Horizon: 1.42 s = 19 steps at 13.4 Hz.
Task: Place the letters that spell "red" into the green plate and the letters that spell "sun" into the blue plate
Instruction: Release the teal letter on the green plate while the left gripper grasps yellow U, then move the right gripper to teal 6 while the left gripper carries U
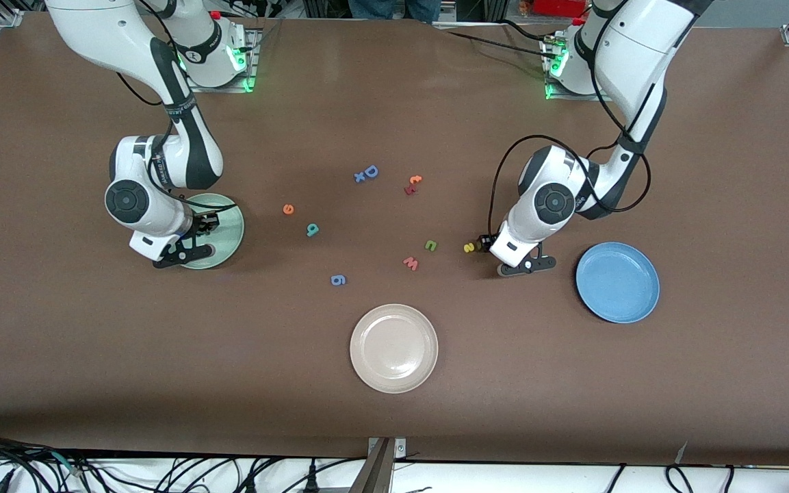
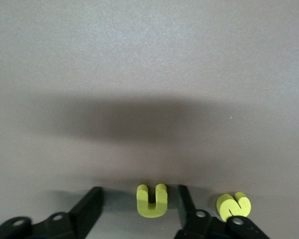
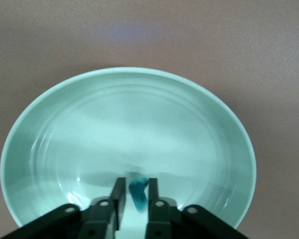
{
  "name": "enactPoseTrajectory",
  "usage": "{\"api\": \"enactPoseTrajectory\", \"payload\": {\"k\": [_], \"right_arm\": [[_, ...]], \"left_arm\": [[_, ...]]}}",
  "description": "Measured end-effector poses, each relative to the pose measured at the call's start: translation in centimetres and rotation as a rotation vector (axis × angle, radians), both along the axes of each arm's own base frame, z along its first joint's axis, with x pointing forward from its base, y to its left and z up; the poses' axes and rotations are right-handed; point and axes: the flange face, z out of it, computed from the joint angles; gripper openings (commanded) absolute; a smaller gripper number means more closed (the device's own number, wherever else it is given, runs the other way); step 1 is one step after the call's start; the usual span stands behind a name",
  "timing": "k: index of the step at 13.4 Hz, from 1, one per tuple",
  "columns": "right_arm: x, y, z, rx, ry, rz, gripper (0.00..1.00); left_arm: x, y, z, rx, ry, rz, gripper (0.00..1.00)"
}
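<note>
My right gripper (image 3: 136, 181) hangs low over the pale green plate (image 3: 129, 124), open only a little. A small teal letter (image 3: 138, 195) sits tilted and loose in that narrow gap. In the front view this gripper (image 1: 206, 226) covers part of the green plate (image 1: 231, 233). My left gripper (image 2: 139, 191) is down at the table, open around a yellow arch-shaped letter (image 2: 152, 200), with one finger (image 2: 187, 201) close beside it. The yellow "s" (image 2: 233, 205) lies just outside the fingers and shows beside the gripper (image 1: 483, 244) as well (image 1: 469, 247). The blue plate (image 1: 617, 281) sits toward the left arm's end. An orange "e" (image 1: 288, 209), a teal "d" (image 1: 312, 229) and a green arch letter (image 1: 430, 245) lie mid-table.
A cream-white plate (image 1: 394, 348) sits nearest the front camera. Loose letters lie between the arms: a blue "D" (image 1: 370, 171) with a small blue "x" (image 1: 359, 177), two reddish letters (image 1: 413, 183), a pinkish "w" (image 1: 410, 263) and a blue "g" (image 1: 338, 279).
</note>
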Motion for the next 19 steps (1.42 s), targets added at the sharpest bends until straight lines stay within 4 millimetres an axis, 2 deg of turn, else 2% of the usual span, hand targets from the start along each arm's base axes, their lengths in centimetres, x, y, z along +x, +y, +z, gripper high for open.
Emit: {"api": "enactPoseTrajectory", "payload": {"k": [1,3,6,8,11,16,17,19], "right_arm": [[0.1,0.0,0.2,0.002,-0.004,-0.001,0.86],[0.4,0.1,1.0,0.008,-0.017,-0.002,0.86],[1.1,0.6,2.8,0.020,-0.017,-0.013,0.86],[1.7,2.0,4.6,0.019,0.009,-0.067,0.86],[1.7,7.5,6.7,0.019,0.010,-0.180,0.86],[-1.3,19.0,6.6,0.020,-0.063,-0.452,0.86],[-1.8,20.7,6.4,0.023,-0.085,-0.500,0.86],[-2.4,22.7,5.1,0.025,-0.120,-0.592,0.85]], "left_arm": [[0.0,-0.1,0.0,0.000,-0.001,-0.001,0.54],[0.0,-0.2,0.1,-0.002,-0.004,-0.002,0.49],[0.0,-0.3,0.1,-0.003,-0.006,-0.003,0.36],[-0.1,-0.5,0.2,-0.007,-0.012,-0.007,0.26],[0.0,-0.5,0.5,-0.008,-0.015,-0.007,0.17],[0.0,-0.6,0.6,-0.010,-0.018,-0.029,0.15],[0.0,-0.6,0.6,-0.012,-0.019,-0.048,0.14],[0.5,-0.1,0.8,-0.012,-0.026,-0.071,0.14]]}}
